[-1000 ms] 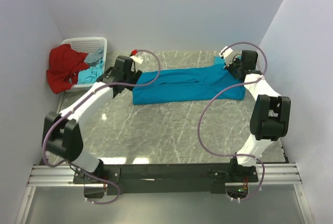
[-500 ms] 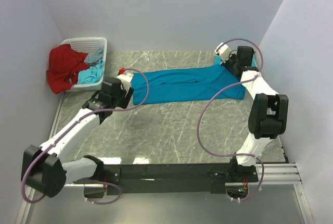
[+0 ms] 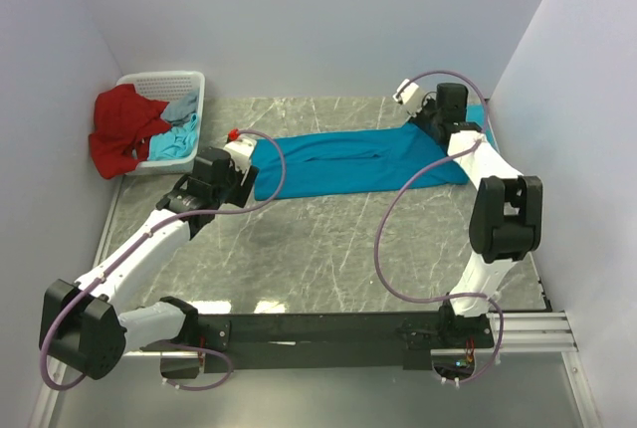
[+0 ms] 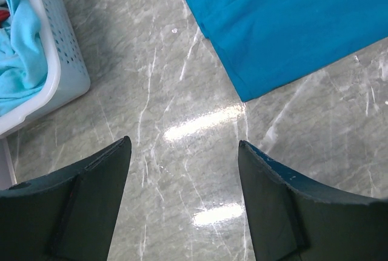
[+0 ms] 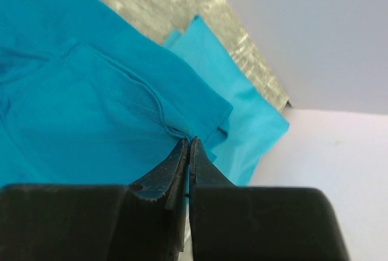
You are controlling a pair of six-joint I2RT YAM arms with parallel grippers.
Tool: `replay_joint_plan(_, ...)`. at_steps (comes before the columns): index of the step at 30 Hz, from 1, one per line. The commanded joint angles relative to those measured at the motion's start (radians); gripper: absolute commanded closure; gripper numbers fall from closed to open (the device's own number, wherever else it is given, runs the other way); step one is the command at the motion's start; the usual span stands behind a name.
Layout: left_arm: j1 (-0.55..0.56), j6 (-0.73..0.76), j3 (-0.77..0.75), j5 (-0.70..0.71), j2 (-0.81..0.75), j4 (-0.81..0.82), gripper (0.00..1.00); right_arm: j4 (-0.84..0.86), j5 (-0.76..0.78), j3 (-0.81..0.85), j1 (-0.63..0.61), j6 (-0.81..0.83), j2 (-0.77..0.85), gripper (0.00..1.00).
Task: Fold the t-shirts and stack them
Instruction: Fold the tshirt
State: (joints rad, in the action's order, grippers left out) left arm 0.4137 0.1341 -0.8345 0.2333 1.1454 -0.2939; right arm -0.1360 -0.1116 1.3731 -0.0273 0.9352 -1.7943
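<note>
A: Where's the t-shirt (image 3: 358,161)?
B: Far side of the surface (image 3: 318,249), folded into a long band running left to right. More laundry sits in the white basket (image 3: 189,85) at far left, with a red garment (image 3: 124,124) draped over its rim.
A: Grips?
B: At the band's right end, the right end effector (image 5: 189,145) is fully closed, tips on a ridge of cloth; looks pinched. The left end effector (image 4: 183,144) is wide open and empty, over bare surface just off the band's near-left corner.
A: Step?
B: Likely folding the right end over to the left. Keep the held end level so nothing twists.
</note>
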Motion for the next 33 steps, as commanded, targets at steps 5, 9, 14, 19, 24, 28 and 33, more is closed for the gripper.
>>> replay_joint_plan(5, 0.005, -0.013, -0.003, -0.034, -0.009, 0.041, 0.23, 0.015, 0.026, 0.060, -0.023, 0.010, -0.028, 0.98)
replay_joint_plan(9, 0.005, -0.013, -0.005, -0.035, -0.003, 0.041, 0.23, 0.018, 0.024, 0.064, -0.028, 0.008, -0.034, 0.98)
replay_joint_plan(14, 0.005, -0.014, -0.005, -0.035, 0.004, 0.041, 0.23, 0.021, 0.024, 0.076, -0.040, 0.008, -0.045, 0.98)
replay_joint_plan(19, 0.005, -0.014, -0.003, -0.040, 0.008, 0.041, 0.23, 0.016, 0.024, 0.095, -0.051, 0.007, -0.059, 0.98)
replay_joint_plan(24, 0.005, -0.014, -0.005, -0.042, 0.011, 0.042, 0.23, 0.013, 0.026, 0.100, -0.065, 0.014, -0.069, 0.98)
replay_joint_plan(28, 0.005, -0.013, -0.003, -0.043, 0.010, 0.042, 0.23, 0.010, 0.033, 0.109, -0.079, 0.017, -0.082, 0.98)
replay_joint_plan(33, 0.005, -0.014, -0.003, -0.048, 0.011, 0.042, 0.23, 0.006, 0.047, 0.121, -0.079, 0.014, -0.097, 0.98)
